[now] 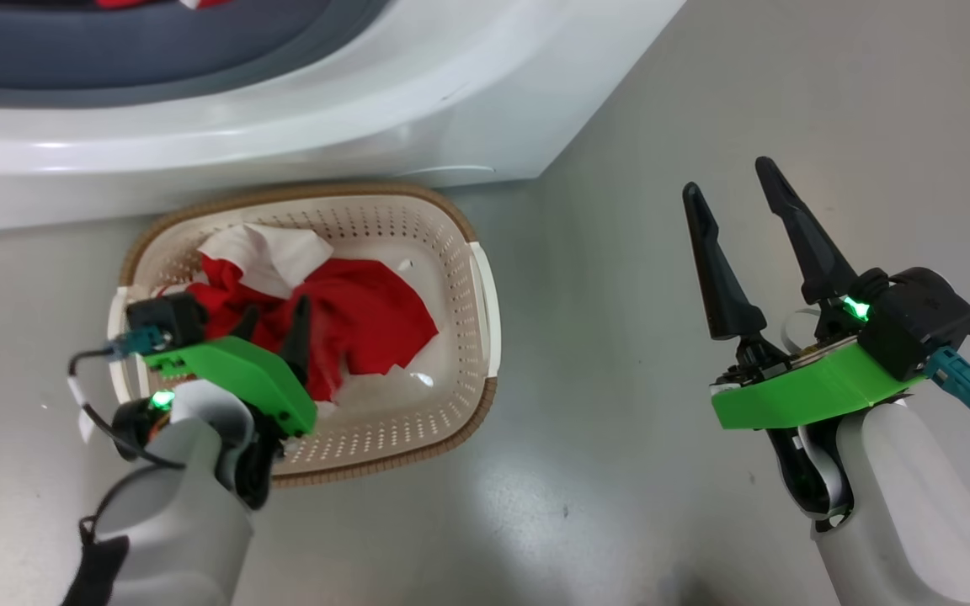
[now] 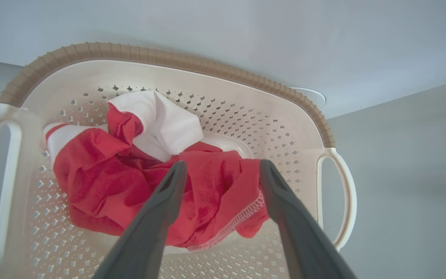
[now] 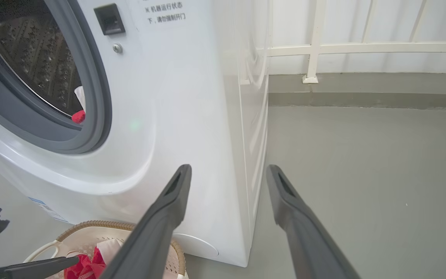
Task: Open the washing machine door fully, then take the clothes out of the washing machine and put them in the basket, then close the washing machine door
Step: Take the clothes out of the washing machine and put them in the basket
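Clothes [image 1: 359, 324]: you have a crumpled red bundle with white patches lying in the basket [image 1: 461, 229], centre-left of the head view. In the left wrist view the clothes [image 2: 99, 182] cover the left and middle of the basket [image 2: 246, 79] floor, with a white fold on top and white stitched trim at the lower edge.

The basket sits on the grey floor [image 1: 620, 353], just in front of the washing machine [image 1: 300, 118], which fills the upper left of the head view.

Your left gripper [image 1: 276, 313] hangs inside the basket over the red cloth. In the left wrist view the left gripper [image 2: 223, 164] has its fingers spread wide with nothing pinched, and red fabric shows in the gap. You can't tell whether the tips touch the cloth.

Your right gripper [image 1: 727, 178] is at the right of the head view, above bare floor and well apart from the basket, fingers spread and empty. In the right wrist view the right gripper [image 3: 229, 168] points at the washing machine [image 3: 176, 116] corner.

At the upper left of that view, the drum [image 3: 33, 58] is exposed inside the grey seal [image 3: 95, 100], and a red piece [image 3: 78, 116] with white lies at the drum's lower edge. The basket [image 3: 91, 224] rim shows at the bottom left, and a white railing [image 3: 316, 46] at the upper right.
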### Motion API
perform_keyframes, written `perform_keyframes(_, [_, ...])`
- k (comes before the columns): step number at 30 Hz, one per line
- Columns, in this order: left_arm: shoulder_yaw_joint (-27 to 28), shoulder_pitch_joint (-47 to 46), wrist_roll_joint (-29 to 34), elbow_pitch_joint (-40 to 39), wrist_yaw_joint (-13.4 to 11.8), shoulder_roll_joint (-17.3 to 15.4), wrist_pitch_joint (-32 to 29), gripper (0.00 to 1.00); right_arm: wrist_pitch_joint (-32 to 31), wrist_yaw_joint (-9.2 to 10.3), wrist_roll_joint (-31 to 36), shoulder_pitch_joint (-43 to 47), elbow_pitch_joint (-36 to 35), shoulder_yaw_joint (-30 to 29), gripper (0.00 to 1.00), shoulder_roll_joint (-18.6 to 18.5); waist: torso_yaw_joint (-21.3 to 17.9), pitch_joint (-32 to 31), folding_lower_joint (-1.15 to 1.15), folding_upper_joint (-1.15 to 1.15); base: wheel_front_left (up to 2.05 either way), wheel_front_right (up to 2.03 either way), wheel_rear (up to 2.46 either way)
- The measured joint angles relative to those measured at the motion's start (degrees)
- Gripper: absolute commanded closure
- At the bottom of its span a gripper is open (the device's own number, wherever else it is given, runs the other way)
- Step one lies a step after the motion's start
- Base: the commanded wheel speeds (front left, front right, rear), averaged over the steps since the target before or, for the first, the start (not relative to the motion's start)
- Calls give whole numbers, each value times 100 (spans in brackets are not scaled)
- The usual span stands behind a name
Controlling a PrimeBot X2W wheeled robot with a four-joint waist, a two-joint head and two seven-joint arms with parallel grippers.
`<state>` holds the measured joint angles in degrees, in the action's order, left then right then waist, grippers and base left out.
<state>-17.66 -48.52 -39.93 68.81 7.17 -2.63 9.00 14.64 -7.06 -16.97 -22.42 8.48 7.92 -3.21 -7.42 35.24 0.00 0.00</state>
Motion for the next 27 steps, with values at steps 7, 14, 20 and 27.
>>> perform_keyframes(7, [-334,520,-290,-594,0,-43,387,0,0,0,92,26,23,-152,0,0,112,-327,0,0,0,0,0])
perform_keyframes(14, [-389,1093,-604,-1325,0,-259,528,0,0,0,165,298,178,-287,0,4,255,-811,0,0,0,0,0])
perform_keyframes(20, [81,1740,-390,-2277,0,-433,530,0,0,0,289,563,282,-408,0,11,375,-1328,0,0,0,0,0])
perform_keyframes(27, [600,2691,43,-3454,0,-419,530,0,0,0,289,954,415,-533,0,16,476,-1980,0,0,0,0,0])
